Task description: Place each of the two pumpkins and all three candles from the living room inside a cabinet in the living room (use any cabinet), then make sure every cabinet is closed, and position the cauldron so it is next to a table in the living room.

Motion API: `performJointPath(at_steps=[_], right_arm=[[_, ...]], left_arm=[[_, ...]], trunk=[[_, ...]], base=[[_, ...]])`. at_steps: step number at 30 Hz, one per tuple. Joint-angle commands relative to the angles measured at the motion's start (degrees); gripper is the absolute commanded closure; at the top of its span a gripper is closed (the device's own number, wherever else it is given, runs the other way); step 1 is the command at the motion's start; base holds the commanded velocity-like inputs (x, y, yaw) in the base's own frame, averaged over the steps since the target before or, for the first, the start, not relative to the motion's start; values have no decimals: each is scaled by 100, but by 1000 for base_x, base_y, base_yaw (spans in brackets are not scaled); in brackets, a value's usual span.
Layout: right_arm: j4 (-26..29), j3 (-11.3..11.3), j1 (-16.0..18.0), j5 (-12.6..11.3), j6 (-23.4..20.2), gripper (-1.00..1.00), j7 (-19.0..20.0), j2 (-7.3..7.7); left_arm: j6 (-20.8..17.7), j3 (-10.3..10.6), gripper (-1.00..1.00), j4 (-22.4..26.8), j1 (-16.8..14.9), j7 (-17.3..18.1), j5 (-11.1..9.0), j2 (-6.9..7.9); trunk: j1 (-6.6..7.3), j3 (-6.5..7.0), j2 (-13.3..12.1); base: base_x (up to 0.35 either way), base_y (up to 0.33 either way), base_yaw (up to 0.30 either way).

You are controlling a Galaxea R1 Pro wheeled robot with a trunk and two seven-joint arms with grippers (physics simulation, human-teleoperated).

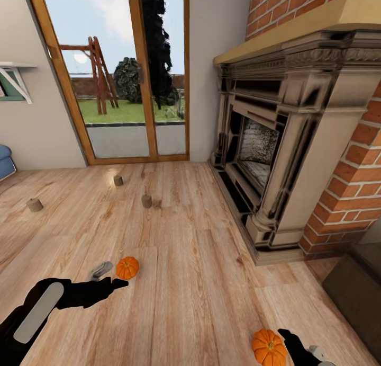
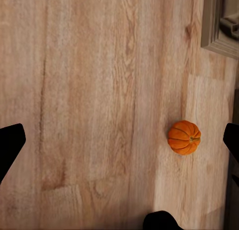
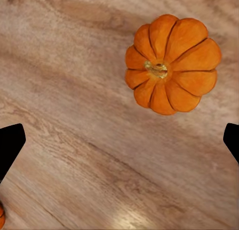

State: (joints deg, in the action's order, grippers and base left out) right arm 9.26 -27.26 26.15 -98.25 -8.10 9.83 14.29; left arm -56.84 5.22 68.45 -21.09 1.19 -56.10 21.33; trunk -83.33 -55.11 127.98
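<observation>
Both pumpkins lie on the wooden floor point(image 1: 201, 281) in front of the fireplace point(image 1: 275, 159). One pumpkin point(image 1: 127, 268) sits just beyond the left pincer point(image 1: 108, 281); the other pumpkin point(image 1: 269, 348) lies beside the right pincer point(image 1: 304, 350). Each pincer is spread wide and holds nothing. Three candles point(image 1: 146, 201) stand farther off, toward the glass door. The pumpkins look light, rigid and prone to rolling; gripping across the ribbed sides at the widest part seems safest.

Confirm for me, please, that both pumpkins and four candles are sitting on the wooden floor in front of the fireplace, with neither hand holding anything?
Nearly right: the head view shows three candles, not four. Both pumpkins do sit on the wooden floor by the fireplace, and the left hand and right hand are both open and holding nothing.
</observation>
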Motion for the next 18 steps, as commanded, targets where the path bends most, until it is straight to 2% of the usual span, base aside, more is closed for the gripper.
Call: performJointPath(at_steps=[1,6,18], right_arm=[[-3,-34,4,-45,-12,-100,-12,3],[-3,-34,4,-45,0,-100,-147,-9],[5,-34,4,-90,-16,-100,-207,-15]], left_arm=[[-12,6,-100,2,-4,13,11,3],[-12,-2,-100,10,-1,17,11,2],[-12,-2,-100,93,-2,21,-54,2]], trunk=[[0,-5,2],[0,-5,2],[-263,-220,483]], base=[[50,5,0],[15,1,0],[0,0,0]])
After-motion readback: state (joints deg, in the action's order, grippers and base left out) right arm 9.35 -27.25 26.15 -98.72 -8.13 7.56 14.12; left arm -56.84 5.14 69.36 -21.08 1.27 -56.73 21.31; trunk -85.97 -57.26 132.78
